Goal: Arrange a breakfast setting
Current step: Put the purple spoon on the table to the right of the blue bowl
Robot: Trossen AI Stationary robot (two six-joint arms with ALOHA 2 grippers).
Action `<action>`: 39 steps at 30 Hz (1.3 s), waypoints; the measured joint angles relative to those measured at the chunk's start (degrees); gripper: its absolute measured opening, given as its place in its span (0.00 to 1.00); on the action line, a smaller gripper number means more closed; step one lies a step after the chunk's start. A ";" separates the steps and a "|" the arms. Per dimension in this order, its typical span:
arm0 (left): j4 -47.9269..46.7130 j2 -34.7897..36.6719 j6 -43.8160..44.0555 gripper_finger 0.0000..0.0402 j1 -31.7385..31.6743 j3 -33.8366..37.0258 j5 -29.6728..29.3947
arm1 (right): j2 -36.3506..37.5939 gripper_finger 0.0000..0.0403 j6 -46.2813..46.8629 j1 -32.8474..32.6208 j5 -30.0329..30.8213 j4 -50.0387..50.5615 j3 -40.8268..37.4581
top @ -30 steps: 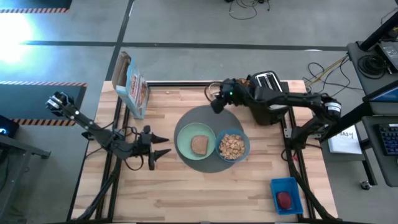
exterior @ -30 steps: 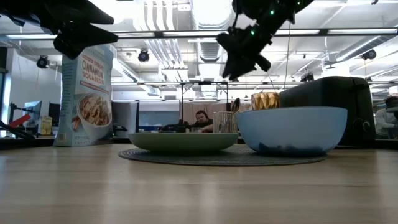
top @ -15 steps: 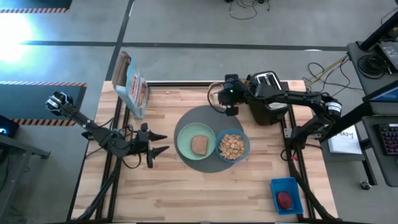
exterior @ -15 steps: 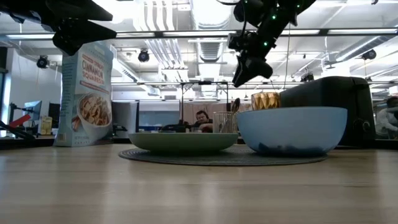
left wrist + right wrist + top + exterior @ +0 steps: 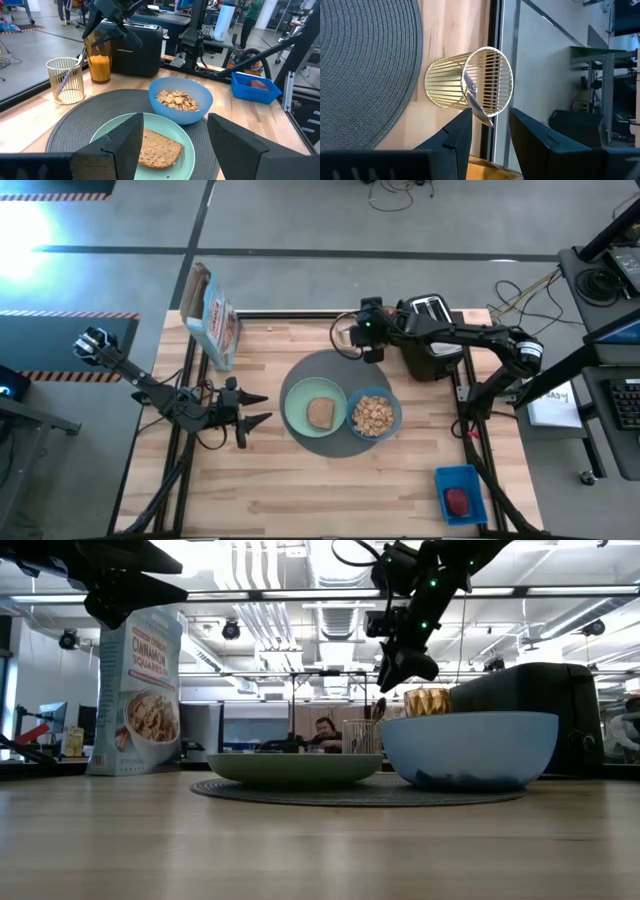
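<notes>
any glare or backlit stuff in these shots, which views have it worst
High view: a blown-out white patch glares at the upper left, off the table. Low view: bright ceiling lights backlight the right gripper and cereal box, leaving the arms as silhouettes. Left wrist view: evenly lit; toast and cereal read clearly.

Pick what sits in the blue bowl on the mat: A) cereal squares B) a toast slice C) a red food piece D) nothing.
A: the high view shows the blue bowl filled with cereal squares, while the toast slice lies on the pale green plate beside it.
</notes>
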State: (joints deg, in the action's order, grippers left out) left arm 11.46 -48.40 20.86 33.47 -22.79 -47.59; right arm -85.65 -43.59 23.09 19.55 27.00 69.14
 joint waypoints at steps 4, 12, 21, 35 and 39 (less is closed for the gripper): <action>-0.12 0.02 0.00 0.51 0.00 0.00 0.00 | -0.08 0.30 -0.03 0.17 -0.09 0.03 0.00; -0.96 0.00 0.00 0.51 0.00 0.00 0.09 | -0.89 0.30 0.00 0.82 -0.50 -0.25 0.00; -2.23 0.46 0.70 0.51 0.00 0.00 0.15 | -7.60 0.30 -2.78 0.96 7.12 -0.53 1.97; -3.46 1.03 1.47 0.51 0.00 0.00 0.15 | -10.90 0.13 0.28 1.28 5.97 4.20 14.65; -4.41 1.05 2.62 0.51 0.00 0.00 0.17 | -10.81 0.07 4.50 1.33 2.95 9.16 16.57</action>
State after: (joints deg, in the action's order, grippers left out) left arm 7.05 -47.35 23.48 33.47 -22.79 -47.42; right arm -96.47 -39.09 24.43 22.50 36.16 85.71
